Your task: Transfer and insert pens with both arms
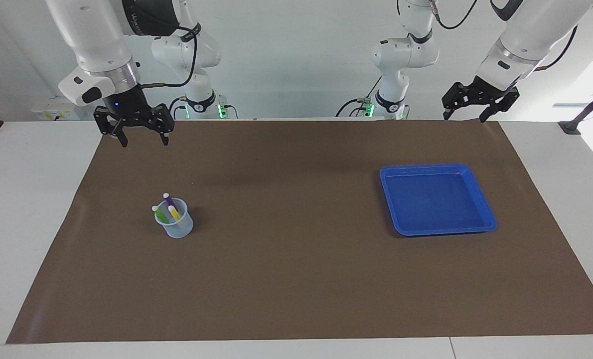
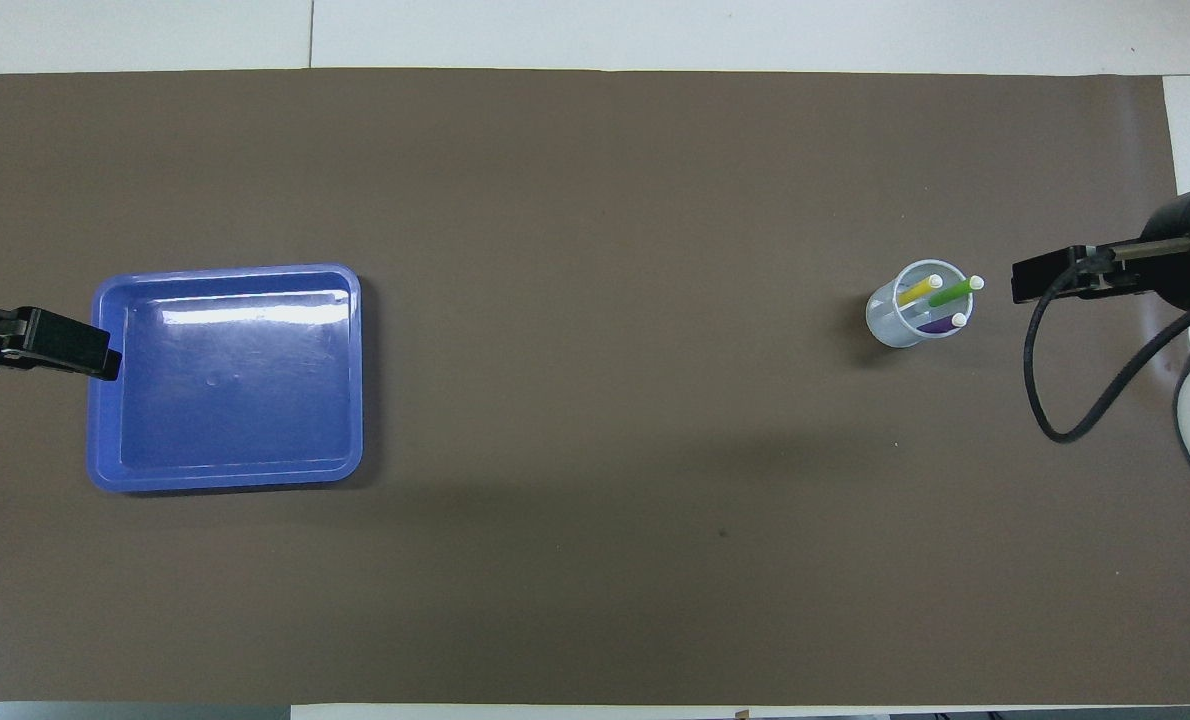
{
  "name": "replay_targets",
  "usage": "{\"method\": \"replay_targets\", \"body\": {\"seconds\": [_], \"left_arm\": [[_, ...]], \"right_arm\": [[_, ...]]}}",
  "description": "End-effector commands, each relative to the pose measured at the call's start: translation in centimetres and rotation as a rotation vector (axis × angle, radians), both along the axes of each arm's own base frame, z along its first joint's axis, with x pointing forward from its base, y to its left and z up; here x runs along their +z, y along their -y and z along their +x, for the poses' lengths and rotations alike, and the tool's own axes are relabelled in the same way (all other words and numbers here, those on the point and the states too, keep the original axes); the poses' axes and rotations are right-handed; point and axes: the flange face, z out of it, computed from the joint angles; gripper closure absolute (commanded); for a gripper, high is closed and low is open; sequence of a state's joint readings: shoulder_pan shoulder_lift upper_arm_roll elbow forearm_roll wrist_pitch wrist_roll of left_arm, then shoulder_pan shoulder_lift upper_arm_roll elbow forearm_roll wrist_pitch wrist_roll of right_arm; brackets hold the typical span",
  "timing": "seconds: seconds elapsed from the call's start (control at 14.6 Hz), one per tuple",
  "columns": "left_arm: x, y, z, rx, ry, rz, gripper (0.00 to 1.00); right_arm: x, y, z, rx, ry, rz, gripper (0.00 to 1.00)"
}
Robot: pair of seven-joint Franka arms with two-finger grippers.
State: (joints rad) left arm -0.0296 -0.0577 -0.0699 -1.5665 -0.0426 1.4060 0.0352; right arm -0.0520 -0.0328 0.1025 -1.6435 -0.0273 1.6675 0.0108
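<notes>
Three pens stand together in a pale translucent cup point(image 1: 176, 227) point(image 2: 903, 322) on the brown mat toward the right arm's end: the yellow pen point(image 1: 175, 213) point(image 2: 920, 290), the green pen point(image 1: 160, 215) point(image 2: 955, 293) and the purple pen point(image 1: 169, 201) point(image 2: 937, 324), each with its whitish cap up. My right gripper point(image 1: 144, 140) point(image 2: 1021, 280) hangs open and empty in the air over the mat's edge, well apart from the cup. My left gripper point(image 1: 465, 117) point(image 2: 100, 358) hangs open and empty over the mat's edge at the left arm's end, apart from the blue tray.
An empty blue square tray point(image 1: 438, 168) point(image 2: 225, 275) lies on the mat point(image 1: 296, 279) toward the left arm's end. Two smaller white arms with green-lit bases point(image 1: 202, 102) point(image 1: 390, 99) stand at the robots' end of the table.
</notes>
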Motion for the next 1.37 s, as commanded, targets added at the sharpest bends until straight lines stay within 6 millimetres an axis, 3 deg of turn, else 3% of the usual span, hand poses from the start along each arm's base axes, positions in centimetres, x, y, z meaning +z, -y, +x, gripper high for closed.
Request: {"method": "replay_targets", "body": {"seconds": [0.0,1.3], "left_arm": [[0.3,0.0,0.2,-0.002,0.016,-0.010,0.00],[0.3,-0.2,0.2,0.003,0.019,-0.010,0.00]], "right_arm": [[0.3,1.1,-0.1,-0.031,-0.021,-0.001,0.00],[0.6,2.7,-0.5,-0.084,-0.042,0.056,0.00]]}}
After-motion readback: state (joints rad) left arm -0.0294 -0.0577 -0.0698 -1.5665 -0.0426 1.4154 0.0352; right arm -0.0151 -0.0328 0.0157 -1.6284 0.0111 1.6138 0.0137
